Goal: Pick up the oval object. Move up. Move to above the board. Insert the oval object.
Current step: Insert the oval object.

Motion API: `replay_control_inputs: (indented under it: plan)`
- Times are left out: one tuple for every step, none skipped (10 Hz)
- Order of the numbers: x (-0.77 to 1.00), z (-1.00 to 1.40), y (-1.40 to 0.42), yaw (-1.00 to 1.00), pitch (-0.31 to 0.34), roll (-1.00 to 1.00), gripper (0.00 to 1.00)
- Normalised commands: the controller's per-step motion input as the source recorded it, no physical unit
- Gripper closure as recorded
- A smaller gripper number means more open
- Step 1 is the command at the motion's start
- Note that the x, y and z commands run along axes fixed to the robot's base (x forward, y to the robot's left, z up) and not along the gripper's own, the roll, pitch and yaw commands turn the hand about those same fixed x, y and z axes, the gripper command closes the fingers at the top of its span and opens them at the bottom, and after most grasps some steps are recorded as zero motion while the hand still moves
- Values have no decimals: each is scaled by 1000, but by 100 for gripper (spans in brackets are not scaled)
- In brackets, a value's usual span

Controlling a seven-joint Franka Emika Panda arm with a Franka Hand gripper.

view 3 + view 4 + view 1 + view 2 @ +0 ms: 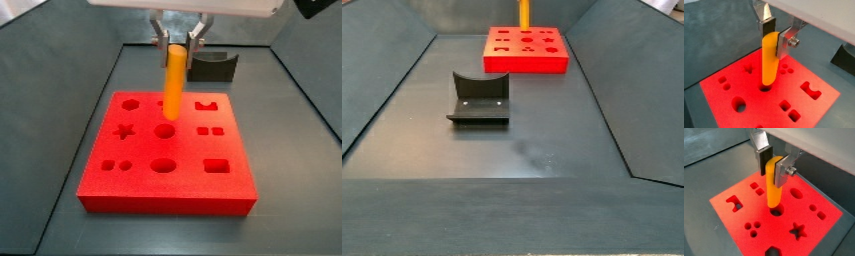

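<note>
1. Above the board (167,195), the oval object (174,80) is held upright, its top end clamped between the gripper's (777,31) silver plates, its lower end above a dark hole near the board's middle.
2. The tip is not yet inside that hole; it is held a little above it, clear of the rim.
3. A jam is judged the main risk: if the peg's oval section is turned against the hole's outline, the tip would be caught on the edge.
4. A slight tilt could do the same, and the peg might be pushed upward through the pads or the soft rim dented.
5. Too early a release would probably leave the peg leaning or tipped onto the board.
6. The peg is seen as smooth and orange-yellow, long and slim, with rounded sides and a rounded tip.
7. The board is shown as bright red, matte and foam-like, with star, hexagon, round and square cut-outs.
8. Well apart on the dark grey floor (516,155), the fixture (477,97) is left standing.
</note>
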Motion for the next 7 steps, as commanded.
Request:
replay_control_inputs:
  plan:
    - [-49, -414, -29, -263, -33, 64, 100]
    - [0, -223, 0, -280, -20, 21, 100]
    - [-289, -31, 0, 49, -120, -21, 100]
    - [9, -77, -91, 0, 0, -10, 100]
    - [180, -103, -43, -40, 10, 0, 100]
    - [277, -237, -151, -89, 4, 0, 100]
    - [389, -86, -14, -197, 59, -31, 100]
